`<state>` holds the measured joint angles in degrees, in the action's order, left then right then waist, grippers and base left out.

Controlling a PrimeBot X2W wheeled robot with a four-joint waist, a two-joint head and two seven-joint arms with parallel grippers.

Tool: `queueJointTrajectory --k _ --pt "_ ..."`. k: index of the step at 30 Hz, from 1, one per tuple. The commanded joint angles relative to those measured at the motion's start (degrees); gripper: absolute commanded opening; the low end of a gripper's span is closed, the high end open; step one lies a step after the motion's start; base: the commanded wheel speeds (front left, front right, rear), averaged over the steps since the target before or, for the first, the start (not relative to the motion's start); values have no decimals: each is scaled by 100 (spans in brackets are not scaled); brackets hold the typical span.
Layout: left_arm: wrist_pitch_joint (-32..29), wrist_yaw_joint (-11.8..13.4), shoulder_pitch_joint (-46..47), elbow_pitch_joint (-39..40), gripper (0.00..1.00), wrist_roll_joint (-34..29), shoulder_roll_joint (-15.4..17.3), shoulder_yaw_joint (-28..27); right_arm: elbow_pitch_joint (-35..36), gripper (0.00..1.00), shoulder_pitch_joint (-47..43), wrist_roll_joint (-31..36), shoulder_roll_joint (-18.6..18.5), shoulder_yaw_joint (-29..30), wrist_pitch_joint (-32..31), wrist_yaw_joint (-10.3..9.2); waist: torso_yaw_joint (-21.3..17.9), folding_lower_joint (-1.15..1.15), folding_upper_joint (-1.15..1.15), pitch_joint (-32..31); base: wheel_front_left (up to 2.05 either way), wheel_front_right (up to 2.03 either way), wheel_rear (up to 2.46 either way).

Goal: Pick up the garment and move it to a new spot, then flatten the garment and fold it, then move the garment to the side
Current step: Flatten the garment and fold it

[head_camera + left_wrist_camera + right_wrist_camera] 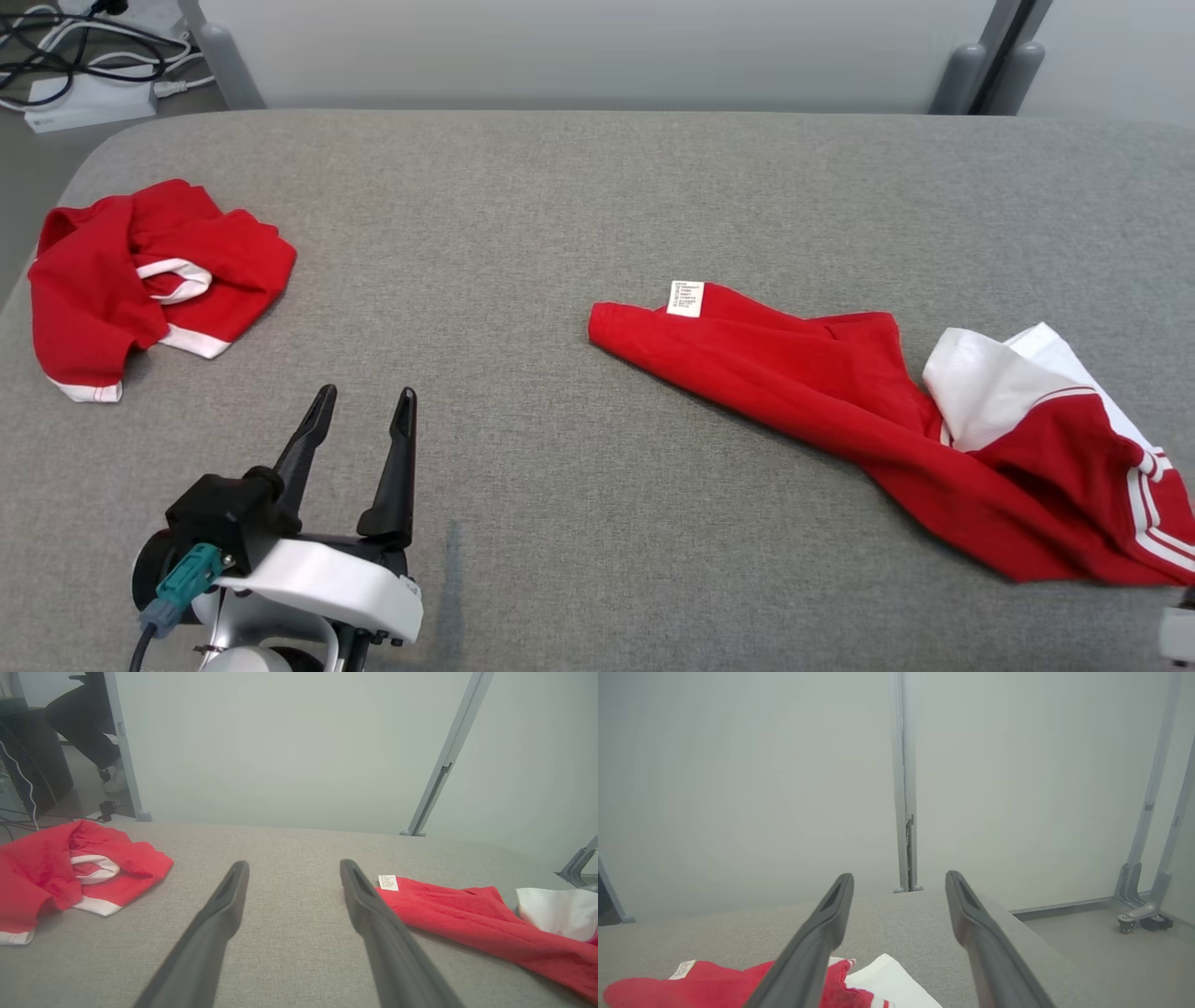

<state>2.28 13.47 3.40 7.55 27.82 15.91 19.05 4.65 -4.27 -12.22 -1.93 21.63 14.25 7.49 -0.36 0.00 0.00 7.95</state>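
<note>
A grey fabric-covered table [597, 187] stands before a pale grey wall panel [597, 47]. In the right half of the head view lies the long red garment with a white panel [840, 401]. It stretches from the middle of the frame down to the lower right corner, wrinkled and not flat. Its small white label [685, 299] sits on the upper left end. A crumpled red garment with white trim [121, 271] lies at the left edge, well apart from the first one. The left gripper [366, 399] is at the lower left, with its two dark fingers spread apart and nothing between them. In the right wrist view the right gripper [900, 882] also has its fingers apart and empty, and the long garment shows at the bottom left of that frame.
</note>
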Motion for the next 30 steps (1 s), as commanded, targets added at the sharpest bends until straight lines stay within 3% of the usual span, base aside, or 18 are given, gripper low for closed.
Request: queueJointTrajectory --k 1,11,15,16,20,30 --pt "-18 60 149 240 100 -4 158 -241 479 100 -31 234 -98 -355 71 0 -70 0 0 -19 0 0 0" --pt "-200 -10 194 296 100 -17 203 -59 476 100 -144 183 -96 -598 73 0 -166 0 0 -14 0 0 0" --pt "-466 -290 463 211 100 23 229 219 282 100 -75 134 -96 -678 74 0 -252 0 0 111 0 0 0" --pt "-666 -529 803 -2 100 50 188 439 188 100 -16 130 -96 -714 74 0 -314 0 0 195 0 0 0" --pt "-954 -959 1632 -742 100 256 -90 699 44 100 118 59 -96 -814 74 0 -547 0 0 433 0 0 0" --pt "-996 -1525 3191 -3154 100 486 -375 662 -196 100 430 -219 -95 -1061 74 0 -1224 0 0 996 0 0 0"
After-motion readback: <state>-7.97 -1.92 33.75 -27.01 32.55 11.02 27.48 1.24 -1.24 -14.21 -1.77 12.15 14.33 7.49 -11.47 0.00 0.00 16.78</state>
